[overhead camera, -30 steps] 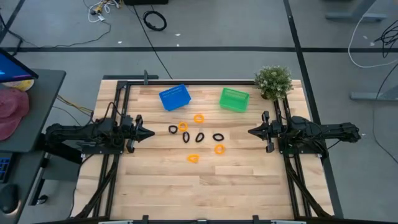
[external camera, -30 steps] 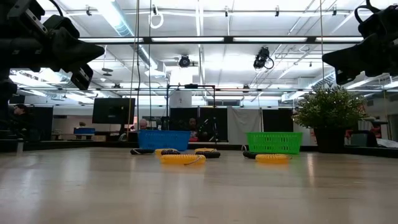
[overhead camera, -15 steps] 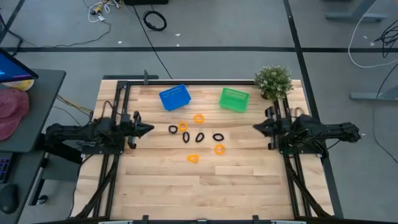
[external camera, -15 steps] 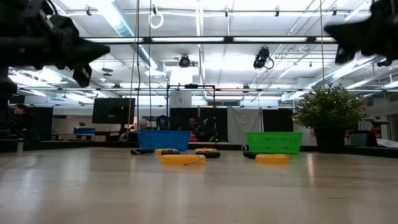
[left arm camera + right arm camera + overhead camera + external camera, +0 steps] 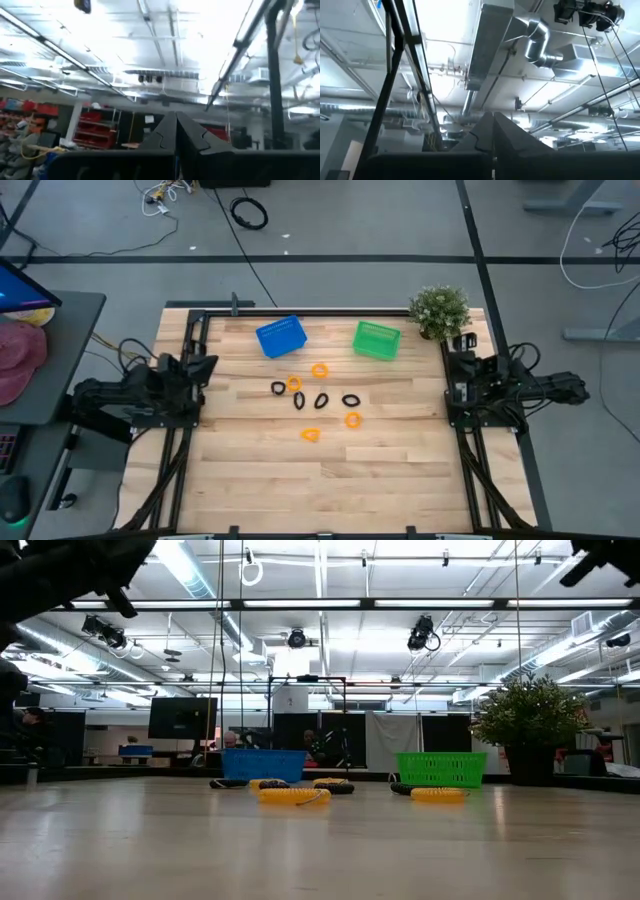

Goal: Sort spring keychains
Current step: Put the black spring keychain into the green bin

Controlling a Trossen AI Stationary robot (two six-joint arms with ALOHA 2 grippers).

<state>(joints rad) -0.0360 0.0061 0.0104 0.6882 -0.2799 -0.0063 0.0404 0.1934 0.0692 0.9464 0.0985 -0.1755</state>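
While both arms sit folded back at the worktop's side edges, this is how I stand.

Left jaws (image 5: 175, 145): pressed together, nothing between them, tipped up toward the ceiling lights; the arm is at the left edge of the worktop (image 5: 330, 480).

Right jaws (image 5: 492, 140): closed flat on each other, holding nothing, likewise pointed up at the ducts; the arm is at the right edge.

Spring keychains, orange: one (image 5: 319, 370) nearest the baskets, one (image 5: 294, 383) just beside a black ring, one (image 5: 352, 420) and one (image 5: 311, 434) nearer the front.

Spring keychains, black: one (image 5: 278, 388) toward my left side, two (image 5: 299, 400) (image 5: 322, 400) in the middle, one (image 5: 350, 400) toward my right. All lie flat on the bare wood, well apart from both jaws.

Blue basket (image 5: 281, 337): at the back, left of centre, tilted.

Green basket (image 5: 376, 340): at the back, right of centre, near the potted plant (image 5: 439, 310).

Handling, as I judge it: light, springy coils that will flex and may skid on the wood; not fragile.

Where to take hold: straddle one side of the loop from above, one jaw inside the ring and one outside, and pinch across the coil.
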